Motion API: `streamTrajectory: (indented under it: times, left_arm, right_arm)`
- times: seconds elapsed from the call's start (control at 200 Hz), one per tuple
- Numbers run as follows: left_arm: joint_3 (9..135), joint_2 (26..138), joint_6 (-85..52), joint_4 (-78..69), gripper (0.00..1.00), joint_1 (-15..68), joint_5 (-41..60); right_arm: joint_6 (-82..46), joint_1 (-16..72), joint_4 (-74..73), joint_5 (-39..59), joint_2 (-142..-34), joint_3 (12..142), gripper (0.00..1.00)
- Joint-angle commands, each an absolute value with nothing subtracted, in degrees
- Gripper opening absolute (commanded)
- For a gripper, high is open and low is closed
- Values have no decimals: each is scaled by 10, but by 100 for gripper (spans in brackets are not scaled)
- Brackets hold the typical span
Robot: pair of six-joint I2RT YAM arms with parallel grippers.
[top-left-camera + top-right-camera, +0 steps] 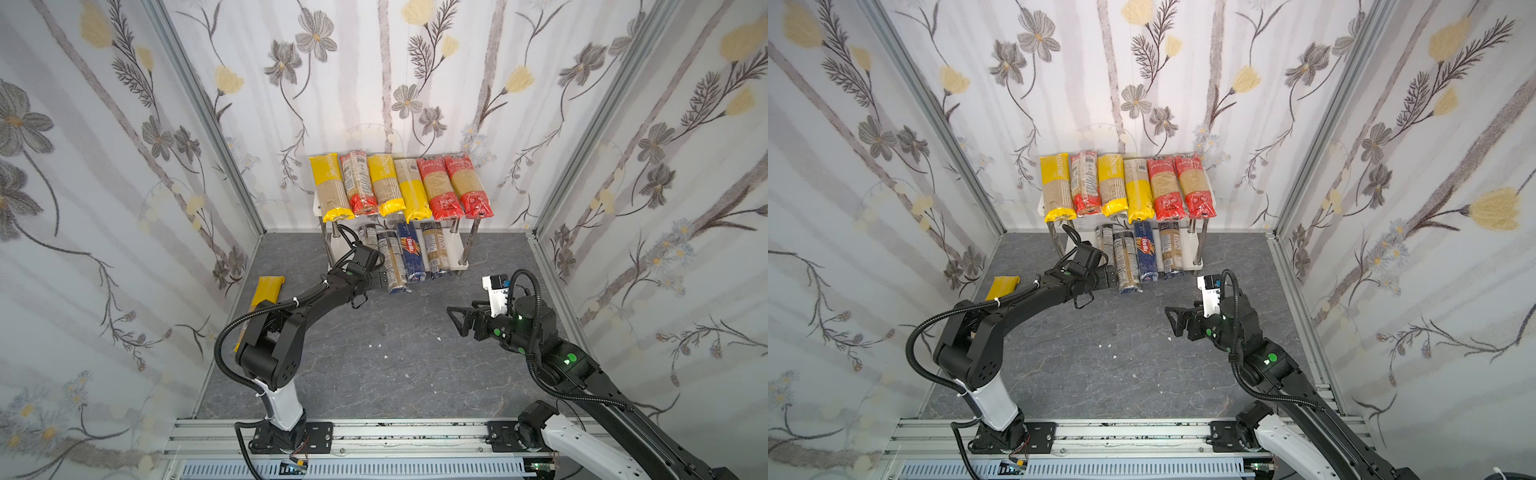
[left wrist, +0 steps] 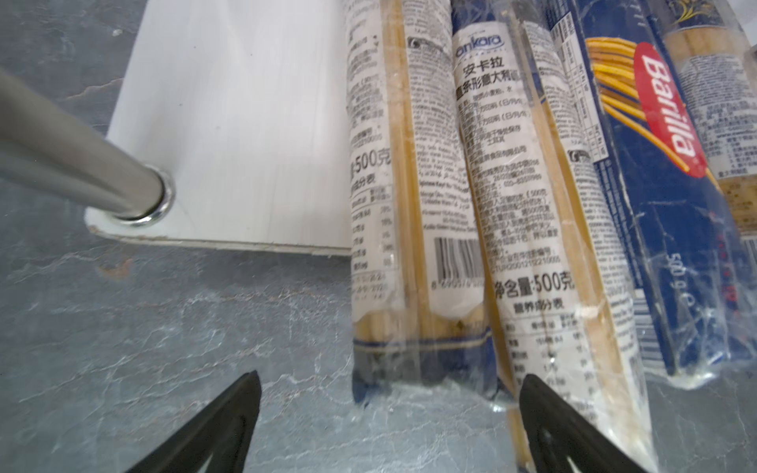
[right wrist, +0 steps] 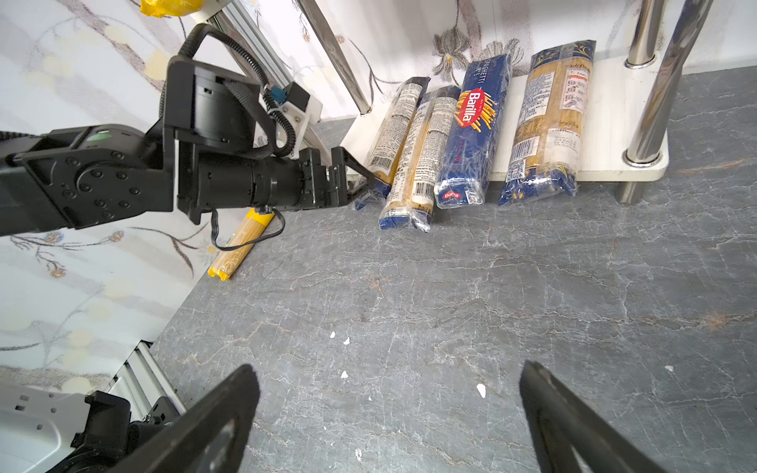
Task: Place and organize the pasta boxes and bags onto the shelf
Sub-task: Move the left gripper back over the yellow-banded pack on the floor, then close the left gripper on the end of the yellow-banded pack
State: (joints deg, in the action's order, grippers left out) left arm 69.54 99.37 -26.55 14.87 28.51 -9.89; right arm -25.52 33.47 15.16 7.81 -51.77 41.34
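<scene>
— Grey marbled tabletop [image 1: 395, 353], floral-papered walls [image 1: 83, 208] on three sides. Status of the small two-tier white-board rack with chrome legs [image 1: 456, 249]?

— Rack at 12 o'clock. Upper tier: six clear spaghetti bags with yellow or red ends [image 1: 399, 187]. Lower tier: three clear bags with dark-blue ends [image 1: 390, 266] and the dark-blue Barilla box [image 1: 409, 257], all overhanging the front edge. One yellow-ended bag [image 1: 268, 291] lies on the tabletop at 9 o'clock, partly under the left arm [image 1: 291, 316].

— Grippers?

— Left gripper [image 2: 391, 376]: jaws spread, holding nothing, flanking the end of the leftmost lower bag [image 2: 389, 204]. Right gripper [image 3: 389, 366]: spread and empty, at 4 o'clock.

— Hazards?

— Judged: on withdrawal a finger [image 2: 553, 417] may snag the film and drag the bag off. The free slot adjoins a chrome leg [image 2: 102, 164]; a skewed insertion would strike it.
</scene>
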Motion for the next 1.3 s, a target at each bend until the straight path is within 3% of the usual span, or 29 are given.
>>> streamTrajectory:
  times: [0.0, 0.22, 0.54, 0.929, 1.299]
  left_arm:
    - [655, 948, -275, 163, 100, 287, -119]
    - [547, 829, -328, 246, 100, 274, -210]
    - [440, 698, -394, 287, 100, 119, -208]
    - [538, 785, -282, 286, 100, -152, -121]
    - [581, 902, -105, 295, 100, -184, -147]
  right_arm:
    - [-263, 336, 139, 95, -516, 412, 100]
    - [-276, 349, 123, 110, -513, 406, 100]
    - [-292, 422, 82, 88, -529, 400, 100]
    - [-273, 441, 62, 104, -538, 402, 100]
    - [-245, 388, 69, 165, -573, 412, 100]
